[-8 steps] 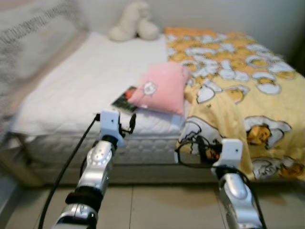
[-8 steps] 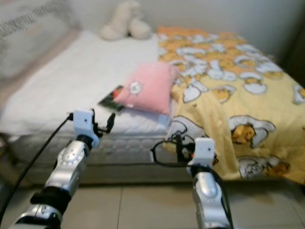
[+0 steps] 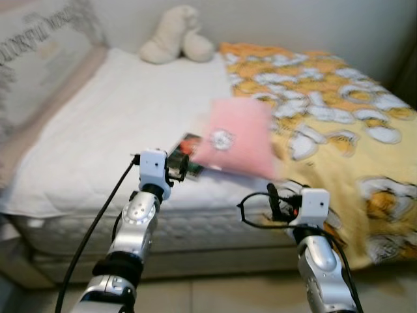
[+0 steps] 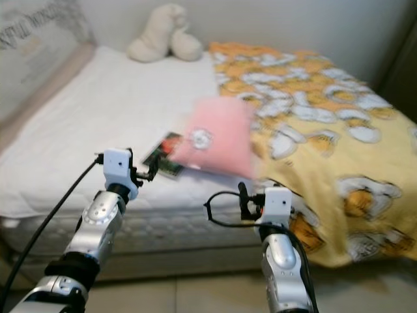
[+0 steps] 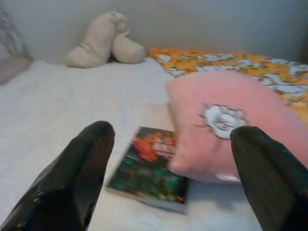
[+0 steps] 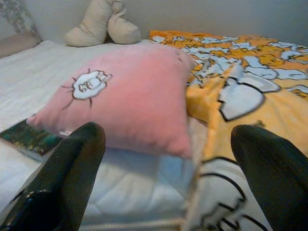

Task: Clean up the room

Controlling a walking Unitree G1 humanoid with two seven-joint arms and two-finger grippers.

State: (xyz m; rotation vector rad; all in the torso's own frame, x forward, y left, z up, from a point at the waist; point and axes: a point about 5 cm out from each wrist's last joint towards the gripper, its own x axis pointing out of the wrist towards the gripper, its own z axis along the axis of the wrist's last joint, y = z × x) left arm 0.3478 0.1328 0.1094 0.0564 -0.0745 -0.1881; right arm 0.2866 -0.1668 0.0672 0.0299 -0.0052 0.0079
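Observation:
A pink cushion (image 3: 237,137) with a small white emblem lies on the white bed (image 3: 117,117), partly covering a dark book (image 3: 187,147) with a red cover picture. A yellow patterned blanket (image 3: 339,111) spreads over the bed's right half and hangs off its front edge. A cream plush toy (image 3: 177,35) sits at the far end by the wall. My left gripper (image 5: 168,163) is open, raised in front of the book (image 5: 150,171). My right gripper (image 6: 163,163) is open too, level with the bed edge and facing the cushion (image 6: 130,96).
A patterned pillow (image 3: 39,59) leans at the bed's left side. The mattress front edge (image 3: 195,228) runs right ahead of both arms, with tiled floor (image 3: 215,293) below. A grey wall (image 3: 293,19) stands behind the bed.
The whole view has shifted: the bed looks closer and lower in the picture, so the camera has moved towards it. Both arms hold much the same pose, grippers still open.

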